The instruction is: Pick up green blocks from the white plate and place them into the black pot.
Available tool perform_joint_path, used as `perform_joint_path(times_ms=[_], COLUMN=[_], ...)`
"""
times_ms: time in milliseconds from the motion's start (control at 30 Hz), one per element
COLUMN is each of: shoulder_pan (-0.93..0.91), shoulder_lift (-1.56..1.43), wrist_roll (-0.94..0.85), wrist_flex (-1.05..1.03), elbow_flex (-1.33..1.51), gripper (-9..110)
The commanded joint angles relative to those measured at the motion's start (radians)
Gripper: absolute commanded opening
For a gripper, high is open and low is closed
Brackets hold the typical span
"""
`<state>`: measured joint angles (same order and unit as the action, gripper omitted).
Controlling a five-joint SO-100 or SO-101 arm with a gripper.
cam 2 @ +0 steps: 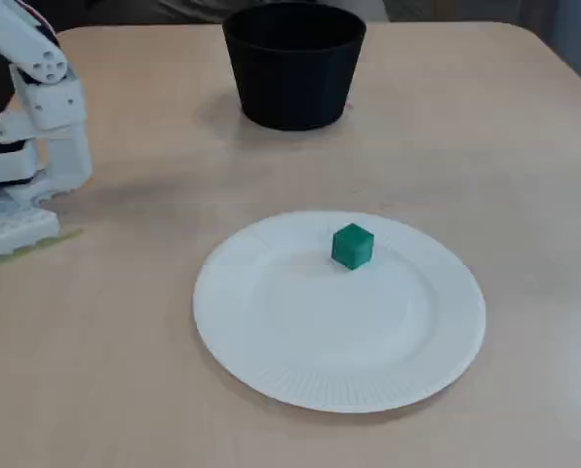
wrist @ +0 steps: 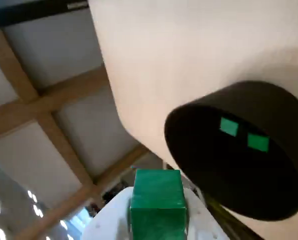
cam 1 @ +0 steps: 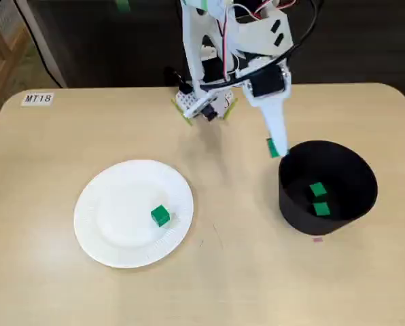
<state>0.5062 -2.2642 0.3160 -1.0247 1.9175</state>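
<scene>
My gripper [cam 1: 273, 147] hangs just left of the black pot's [cam 1: 328, 187] rim in a fixed view, shut on a green block [cam 1: 272, 147]. The wrist view shows that held block [wrist: 157, 203] at the bottom centre, with the black pot [wrist: 239, 170] to its right. Two green blocks [cam 1: 318, 199] lie on the pot's floor, also seen as two green blocks [wrist: 244, 134] in the wrist view. One more green block [cam 1: 160, 216] rests on the white plate [cam 1: 104, 217]. In the other fixed view that block [cam 2: 352, 246] sits on the plate [cam 2: 290, 331]; the pot [cam 2: 294, 63] stands behind.
The arm's white base [cam 1: 206, 102] stands at the table's far edge in a fixed view, and at the left as arm base [cam 2: 22, 146] in the other. A label reading MT18 [cam 1: 37, 98] is stuck near the table's far left corner.
</scene>
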Motion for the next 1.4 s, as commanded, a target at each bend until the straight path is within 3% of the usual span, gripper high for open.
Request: perform_joint_path(times_ms=[0, 267, 600, 700, 800, 900, 967, 1167, 1367], shoulder_pan=[0.095, 0.187, 0.103, 0.095, 0.094, 0.092, 0.092, 0.012, -0.204], shoulder_lift=[-0.06, -0.063, 0.057, 0.058, 0.064, 0.072, 0.077, 0.077, 0.087], wrist_roll=[0.002, -0.043, -0.132, -0.183, -0.221, -0.236, -0.238, -0.249, -0.272], wrist_flex=[0.069, 0.299, 0.439, 0.43, 0.423, 0.413, 0.413, 0.268, 0.118], elbow_flex=[0.069, 0.29, 0.302, 0.308, 0.305, 0.298, 0.298, 0.215, 0.13], gripper=[-2, -2, -2, 26, 36, 39, 36, -2, -2])
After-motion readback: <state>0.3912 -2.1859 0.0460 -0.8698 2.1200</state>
